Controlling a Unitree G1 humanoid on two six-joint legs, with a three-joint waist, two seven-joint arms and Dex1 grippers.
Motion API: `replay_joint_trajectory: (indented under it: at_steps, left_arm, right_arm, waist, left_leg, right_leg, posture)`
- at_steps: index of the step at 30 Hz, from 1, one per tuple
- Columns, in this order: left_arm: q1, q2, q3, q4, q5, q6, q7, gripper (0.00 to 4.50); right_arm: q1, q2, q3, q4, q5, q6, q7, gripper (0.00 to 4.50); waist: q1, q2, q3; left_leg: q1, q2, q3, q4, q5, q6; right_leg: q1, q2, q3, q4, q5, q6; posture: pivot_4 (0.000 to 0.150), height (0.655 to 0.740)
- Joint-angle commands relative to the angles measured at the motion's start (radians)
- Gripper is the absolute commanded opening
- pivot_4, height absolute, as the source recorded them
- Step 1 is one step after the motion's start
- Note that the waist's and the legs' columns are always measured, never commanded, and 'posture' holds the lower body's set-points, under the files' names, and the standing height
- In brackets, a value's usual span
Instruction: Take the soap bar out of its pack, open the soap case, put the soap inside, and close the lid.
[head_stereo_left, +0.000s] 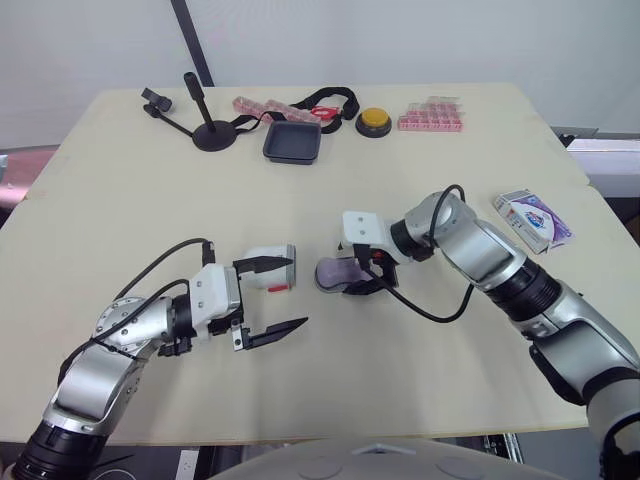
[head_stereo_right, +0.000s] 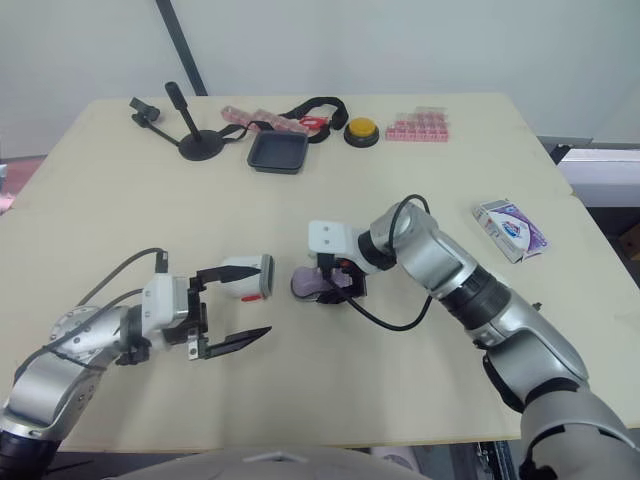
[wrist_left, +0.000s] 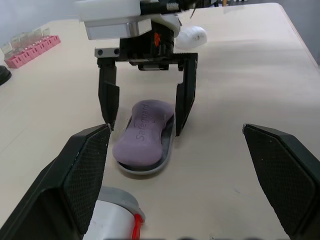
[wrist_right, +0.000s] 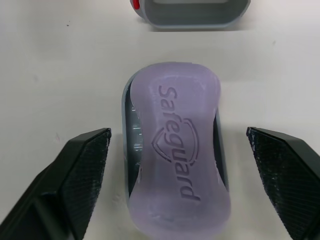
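Observation:
The purple soap bar (wrist_right: 175, 150) lies in the grey case base (wrist_left: 149, 169) at the table's middle. My right gripper (head_stereo_left: 362, 275) stands open over it, one black finger (wrist_left: 107, 97) on each side of the soap and apart from it. The case lid (head_stereo_left: 272, 268), white and grey with a red latch, lies on the table just left of the base. My left gripper (head_stereo_left: 298, 292) is open beside the lid, its upper finger over the lid's top edge, holding nothing. The blue and white soap pack (head_stereo_left: 532, 220) lies at the right edge.
Along the far side sit a black tray (head_stereo_left: 292, 141), a yellow button (head_stereo_left: 373, 120), a pink rack (head_stereo_left: 431, 116), a black stand (head_stereo_left: 205, 125) and a black strap (head_stereo_left: 320, 103). A cable loops off my right wrist near the base.

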Motion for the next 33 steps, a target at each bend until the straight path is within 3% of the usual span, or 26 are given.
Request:
replay_joint_trajectory:
  at_steps: [1,5,9,13,18,26,33]
  left_arm:
    - [0.006,0.015,0.045,0.049,-0.005,-0.064,-0.045,4.50]
    - [-0.016,0.011,0.052,0.107,0.004,-0.118,-0.075,4.50]
    - [-0.113,0.022,0.074,0.283,0.038,-0.223,-0.120,4.50]
    - [-0.223,0.049,0.046,0.442,0.079,-0.325,-0.209,4.50]
    - [-0.355,0.069,-0.015,0.572,0.115,-0.304,-0.296,4.50]
    - [-0.561,0.048,-0.113,0.793,0.209,-0.310,-0.383,4.50]
    - [-0.665,0.000,-0.172,0.908,0.284,-0.337,-0.379,4.50]
  right_arm:
    - [-0.016,-0.032,-0.062,-0.065,0.027,-0.020,0.016,4.46]
    - [0.019,-0.057,-0.113,-0.101,0.048,-0.055,0.007,4.46]
    - [0.121,-0.116,-0.226,-0.183,0.096,-0.063,-0.021,4.46]
    - [0.284,-0.161,-0.352,-0.295,0.171,-0.057,-0.061,4.46]
    - [0.510,-0.207,-0.502,-0.381,0.239,-0.128,-0.089,4.46]
    - [0.804,-0.175,-0.646,-0.393,0.299,-0.352,-0.119,4.46]
    - [0.898,-0.159,-0.659,-0.331,0.272,-0.510,-0.140,4.46]
  waist:
    - [0.001,0.000,0.000]
    - [0.001,0.000,0.000]
    - [0.013,0.000,0.000]
    - [0.026,-0.001,0.000]
    - [0.035,-0.001,0.000]
    - [0.040,-0.001,-0.001]
    - [0.038,-0.001,-0.001]
  left_leg:
    - [0.000,0.000,0.000,0.000,0.000,0.000]
    - [0.000,0.001,0.000,0.000,0.000,0.000]
    - [0.001,0.001,0.000,0.000,0.000,0.000]
    - [0.002,0.000,0.001,0.000,0.000,0.000]
    - [0.001,0.001,0.002,-0.001,0.000,0.000]
    - [-0.001,0.001,0.003,-0.001,0.000,0.000]
    - [-0.002,0.000,0.001,0.000,0.000,0.000]
  right_leg:
    - [0.000,0.000,0.000,0.000,0.000,0.000]
    - [0.000,-0.001,0.000,0.001,0.000,0.000]
    - [0.000,0.000,0.001,0.001,0.000,0.000]
    - [0.000,0.000,0.001,0.001,0.000,0.000]
    - [-0.002,-0.001,0.002,0.001,0.000,0.000]
    - [-0.002,-0.002,0.003,-0.001,0.000,0.000]
    - [-0.001,-0.002,0.002,-0.003,0.000,0.000]
  posture:
    - [0.150,0.7400]
    - [0.150,0.7400]
    - [0.150,0.7400]
    - [0.150,0.7400]
    - [0.150,0.7400]
    - [0.150,0.7400]
    - [0.150,0.7400]
